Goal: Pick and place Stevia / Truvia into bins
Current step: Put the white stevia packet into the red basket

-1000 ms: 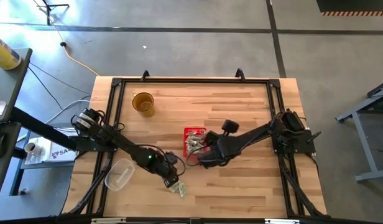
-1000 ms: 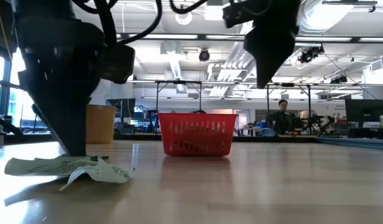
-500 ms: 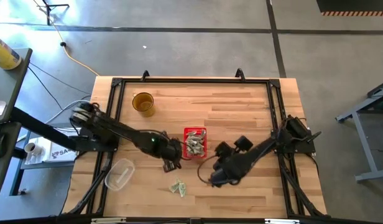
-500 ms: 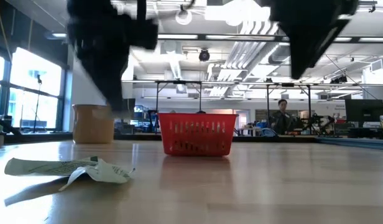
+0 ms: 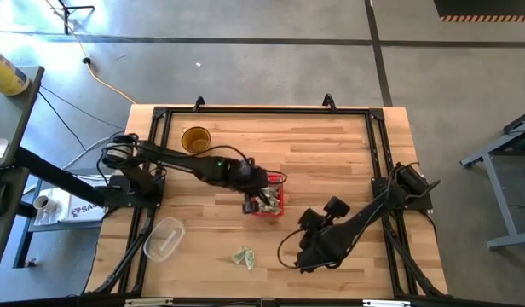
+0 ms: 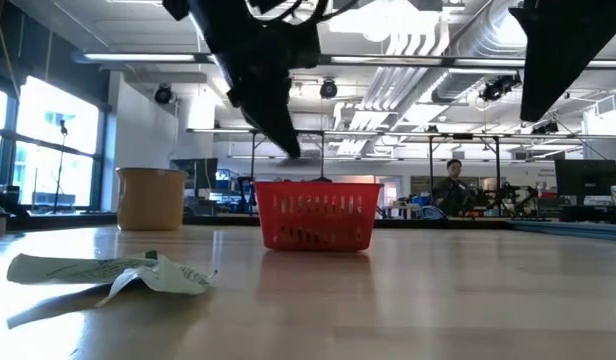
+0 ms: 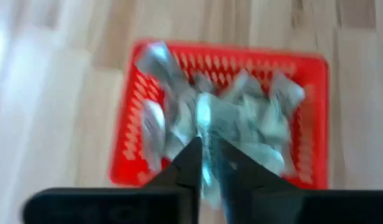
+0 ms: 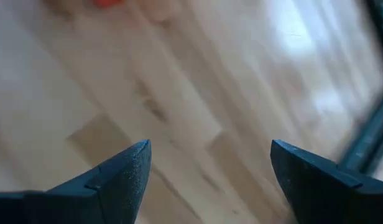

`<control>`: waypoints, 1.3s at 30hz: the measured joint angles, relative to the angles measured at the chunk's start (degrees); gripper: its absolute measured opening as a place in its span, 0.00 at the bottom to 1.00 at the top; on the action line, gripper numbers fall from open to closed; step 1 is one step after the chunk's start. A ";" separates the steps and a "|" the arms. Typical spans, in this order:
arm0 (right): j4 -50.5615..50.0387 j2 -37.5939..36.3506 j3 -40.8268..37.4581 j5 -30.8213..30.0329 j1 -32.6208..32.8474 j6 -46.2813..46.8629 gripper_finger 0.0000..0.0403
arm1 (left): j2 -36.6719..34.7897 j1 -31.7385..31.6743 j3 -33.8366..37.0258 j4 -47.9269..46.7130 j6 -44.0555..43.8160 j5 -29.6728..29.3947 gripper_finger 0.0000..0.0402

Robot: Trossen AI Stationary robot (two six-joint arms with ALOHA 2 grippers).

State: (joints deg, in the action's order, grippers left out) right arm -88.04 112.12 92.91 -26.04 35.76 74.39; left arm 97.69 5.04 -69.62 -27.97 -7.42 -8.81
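red basket (image 5: 269,194) lies lengthwise toward the table's far edge, sachets (image 7: 229,118) inside.

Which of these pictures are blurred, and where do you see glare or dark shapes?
Left wrist view: red basket and sachets smeared by motion. Right wrist view: the table is streaked, with a pale glare patch. Low view: bright ceiling lights leave both arms as black silhouettes; the crumpled sachets are sharp. High view: evenly lit.

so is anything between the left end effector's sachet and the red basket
Nothing visible. The left end effector hangs right over the red basket, a sachet pinched between its fingers, with only open air above the sachets piled inside.
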 joint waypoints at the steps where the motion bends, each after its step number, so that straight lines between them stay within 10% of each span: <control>1: 2.23 0.00 -0.18 -0.07 0.03 -1.24 0.79 | -0.29 -0.07 0.01 -0.74 -0.25 0.40 0.23; 12: 30.80 0.04 -6.89 7.40 -1.93 -31.54 0.79 | -2.10 4.47 -4.66 -12.16 -4.63 1.78 0.58; 21: 52.57 0.07 -13.55 12.56 -4.93 -61.82 0.79 | -1.99 16.34 2.57 -12.41 -12.25 5.16 0.51; 30: 52.25 0.04 -15.09 13.86 -7.95 -51.50 0.79 | 0.98 23.70 2.95 -4.70 -28.13 5.91 0.39; 39: 51.87 0.04 -15.09 18.61 -8.37 -49.03 0.79 | 6.56 29.56 2.93 7.48 -54.04 -0.81 0.55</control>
State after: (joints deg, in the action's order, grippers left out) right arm -36.17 112.16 77.82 -7.43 27.39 25.35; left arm 104.25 34.60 -66.70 -20.49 -61.46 -9.62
